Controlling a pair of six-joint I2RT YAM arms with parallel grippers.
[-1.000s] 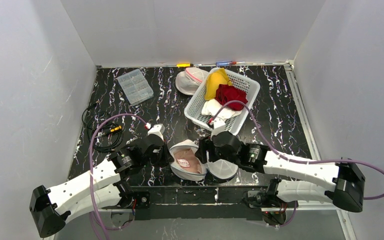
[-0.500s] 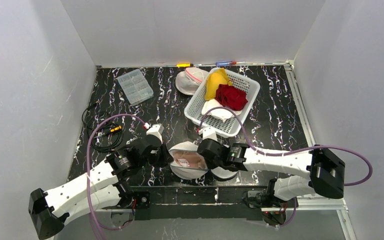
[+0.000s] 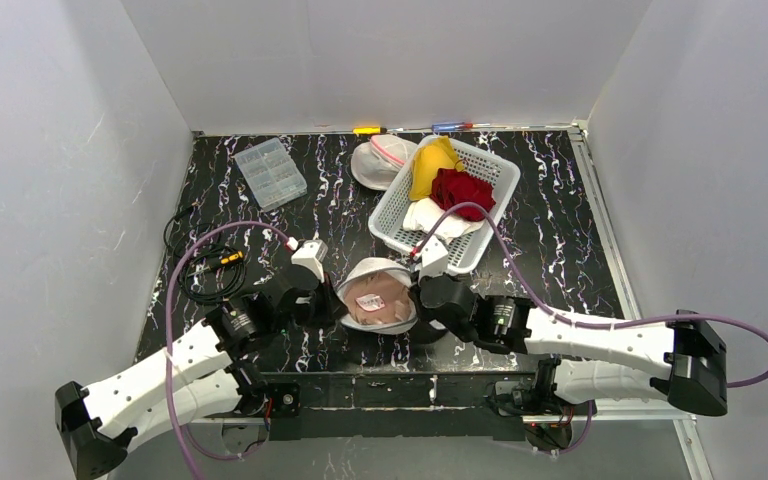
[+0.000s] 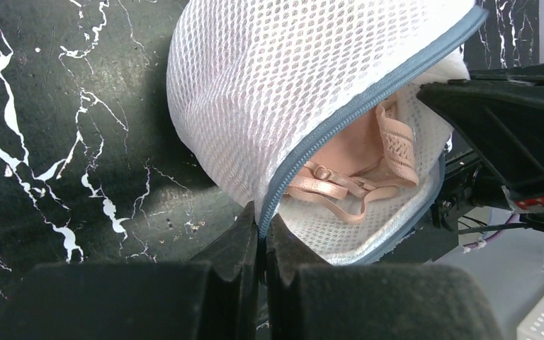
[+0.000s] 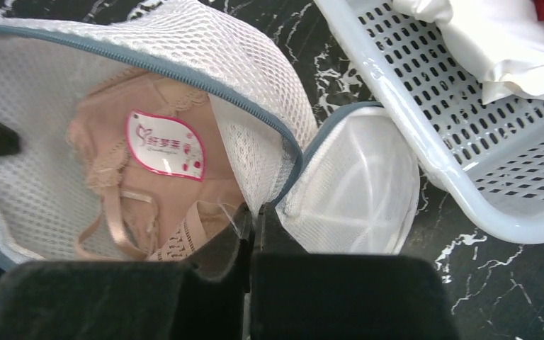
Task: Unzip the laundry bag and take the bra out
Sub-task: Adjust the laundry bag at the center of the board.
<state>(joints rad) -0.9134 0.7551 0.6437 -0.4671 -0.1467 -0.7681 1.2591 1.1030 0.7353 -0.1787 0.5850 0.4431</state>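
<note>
The laundry bag point(image 3: 372, 272) sits by the near edge of the surface point(image 3: 550, 210), about midway along it, strung between the two arms. Its long axis runs left to right, from one end effector to the other. Its unzipped mouth faces up and toward the near edge. The left end effector point(image 4: 261, 228) is clamped tight on the zip point(image 4: 368, 94) tape at the bag's left end. The right end effector point(image 5: 250, 221) is pinched closed on the mesh and zip edge at the right end.

The bra point(image 5: 106, 152) lies inside the open mouth, with a pink-edged label point(image 5: 166, 145) on it and its straps bunched toward the near side. The mesh flap covers part of it, so its full outline cannot be made out.

The bag is a domed shell of white honeycomb mesh with a grey-blue zip along its rim. The bra is smooth peach fabric with lace-like banding. The right wrist view shows a second white domed half beside the right fingers, just beside the white perforated plastic basket point(image 5: 425, 120). From above, the right arm mostly hides that half.
</note>
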